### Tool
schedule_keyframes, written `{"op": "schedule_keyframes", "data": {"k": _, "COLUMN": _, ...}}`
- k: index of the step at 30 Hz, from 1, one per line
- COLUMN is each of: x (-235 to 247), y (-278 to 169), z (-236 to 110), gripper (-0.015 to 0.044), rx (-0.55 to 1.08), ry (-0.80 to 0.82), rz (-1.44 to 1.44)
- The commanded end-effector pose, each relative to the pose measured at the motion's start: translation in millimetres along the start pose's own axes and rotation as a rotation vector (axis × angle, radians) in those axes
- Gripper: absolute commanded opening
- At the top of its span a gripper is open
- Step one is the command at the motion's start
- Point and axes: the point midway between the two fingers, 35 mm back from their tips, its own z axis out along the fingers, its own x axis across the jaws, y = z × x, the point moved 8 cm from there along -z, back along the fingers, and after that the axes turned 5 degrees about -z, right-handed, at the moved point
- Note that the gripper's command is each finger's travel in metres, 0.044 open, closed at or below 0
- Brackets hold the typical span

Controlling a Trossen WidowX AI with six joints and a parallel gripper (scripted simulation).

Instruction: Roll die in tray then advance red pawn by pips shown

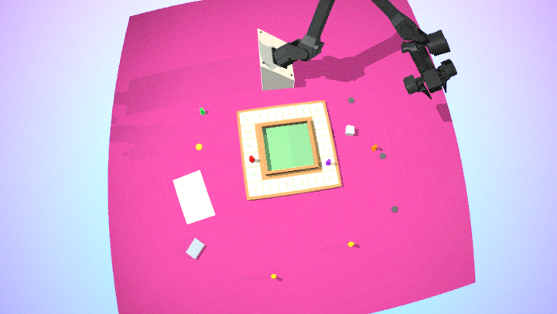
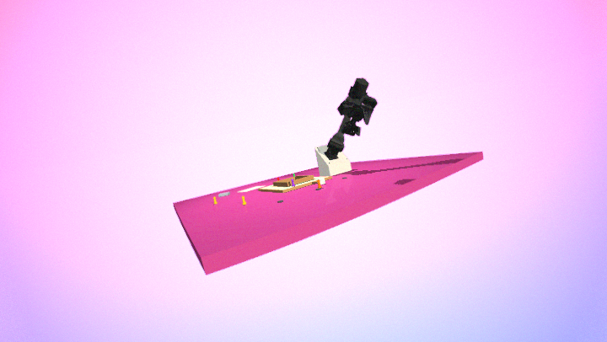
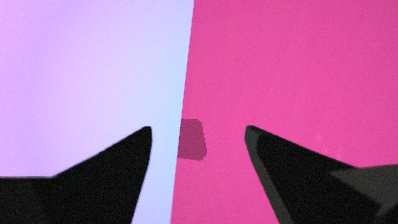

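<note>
The white die (image 1: 350, 130) lies on the pink table (image 1: 296, 241) just right of the square board (image 1: 249, 132); its pips are too small to read. The board has a ring of arrow squares around a green tray (image 1: 290, 146) with a brown rim. The red pawn (image 1: 251, 158) (image 2: 278, 179) stands on the board's left side. A purple pawn (image 1: 328, 162) stands on its right side. My gripper (image 1: 435, 93) (image 3: 199, 132) is open and empty. It hangs high over the table's far right edge, well away from the die.
Off the board stand a green pawn (image 1: 202, 111), an orange pawn (image 1: 374, 148) (image 2: 319, 184) and two yellow pawns (image 1: 199, 146) (image 1: 350, 244) (image 1: 273, 276). Grey discs (image 1: 351, 100) (image 1: 383, 155) (image 1: 394, 209), a white card (image 1: 193, 196) and a small grey block (image 1: 195, 248) lie around. The arm's base (image 1: 275, 73) stands behind the board.
</note>
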Motion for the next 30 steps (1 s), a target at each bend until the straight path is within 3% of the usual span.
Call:
{"op": "schedule_keyframes", "data": {"k": 1, "x": -49, "y": 14, "z": 21, "gripper": 0.0275, "rx": 0.051, "ry": -0.193, "rz": -0.051}}
{"op": "schedule_keyframes", "data": {"k": 9, "x": -156, "y": 36, "z": 26, "gripper": 0.0275, "rx": 0.238, "ry": -0.520, "rz": -0.041}}
{"op": "schedule_keyframes", "data": {"k": 17, "x": -250, "y": 45, "z": -6, "gripper": 0.0275, "rx": 0.469, "ry": -0.658, "rz": 0.139}}
{"op": "schedule_keyframes", "data": {"k": 30, "x": -267, "y": 41, "z": 1, "gripper": 0.0275, "rx": 0.484, "ry": -0.657, "rz": 0.159}}
